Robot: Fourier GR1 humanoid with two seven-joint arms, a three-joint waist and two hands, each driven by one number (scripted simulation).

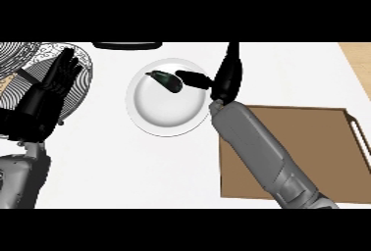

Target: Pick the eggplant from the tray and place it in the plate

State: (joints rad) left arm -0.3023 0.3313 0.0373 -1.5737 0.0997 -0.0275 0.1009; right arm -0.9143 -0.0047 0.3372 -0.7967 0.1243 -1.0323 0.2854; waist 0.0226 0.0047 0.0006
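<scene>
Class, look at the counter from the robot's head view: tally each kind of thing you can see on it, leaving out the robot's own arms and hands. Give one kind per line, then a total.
Eggplant: 1, dark, lying on the plate
Plate: 1, white and round
Tray: 1, brown with a handle at its right
Dark object at the top edge, cut off, kind unclear: 1
Round striped object at the upper left, kind unclear: 1
Total: 5

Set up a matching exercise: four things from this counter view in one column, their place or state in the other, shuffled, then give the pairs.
1. eggplant
2. tray
3. left robot hand
4. plate

A. brown, nothing lying on its visible part
B. open, fingers up, at the view's left
C. white, left of the tray
D. dark, lying on the plate

Pairs: 1-D, 2-A, 3-B, 4-C
</scene>
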